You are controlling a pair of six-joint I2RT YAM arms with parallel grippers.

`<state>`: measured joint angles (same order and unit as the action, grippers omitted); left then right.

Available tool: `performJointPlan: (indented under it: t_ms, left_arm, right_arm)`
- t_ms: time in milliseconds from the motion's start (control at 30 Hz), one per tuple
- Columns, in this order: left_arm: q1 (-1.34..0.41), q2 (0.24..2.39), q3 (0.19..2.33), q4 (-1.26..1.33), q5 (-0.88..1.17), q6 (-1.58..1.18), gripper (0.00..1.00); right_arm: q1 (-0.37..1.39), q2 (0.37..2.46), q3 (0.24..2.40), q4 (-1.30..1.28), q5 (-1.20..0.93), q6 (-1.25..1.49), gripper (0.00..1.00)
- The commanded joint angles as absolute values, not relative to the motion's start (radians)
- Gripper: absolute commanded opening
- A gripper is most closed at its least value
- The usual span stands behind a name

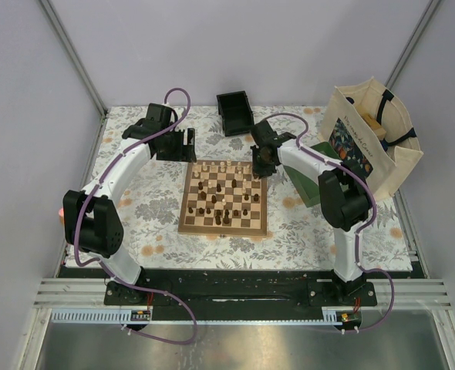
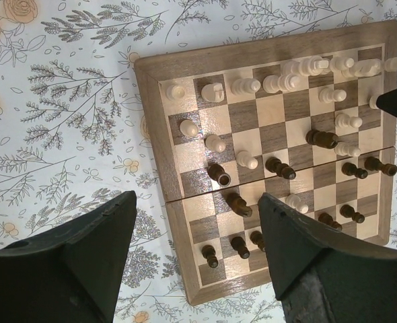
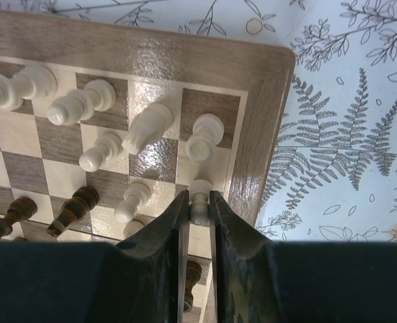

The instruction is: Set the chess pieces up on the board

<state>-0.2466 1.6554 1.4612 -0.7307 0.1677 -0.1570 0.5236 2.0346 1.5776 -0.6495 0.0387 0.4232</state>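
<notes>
1. The board (image 2: 151, 134) sits slightly skewed in view on the leaf-and-flower-printed desk (image 2: 64, 121).
2. Cream chess pieces (image 2: 289, 82) crowd its upper rows.
3. Dark chess pieces (image 2: 279, 168) are scattered over the lower rows.
4. The left gripper (image 2: 197, 202) hangs near the board's upper-left corner, jaws wide apart.

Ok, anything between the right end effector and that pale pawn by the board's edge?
Nothing visible: the right end effector straddles the pale pawn; the nearest pale piece stands one square beyond it, apart.
</notes>
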Motion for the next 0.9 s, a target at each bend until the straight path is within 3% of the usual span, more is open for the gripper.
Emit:
performJointPlan:
  t_ms: [0,433,867]
  left_arm:
    - [-0.242,1.621,1.453,-0.701,0.190,-0.149,0.76]
    - [-0.241,1.638,1.450,-0.706,0.206,-0.147,0.76]
    - [-0.244,1.640,1.445,-0.710,0.207,-0.146,0.75]
  right_arm:
    - [0.529,2.049,1.640,-0.630,0.095,0.405,0.23]
    - [0.529,2.060,1.652,-0.647,0.106,0.397,0.25]
    - [0.529,2.031,1.663,-0.669,0.086,0.396,0.36]
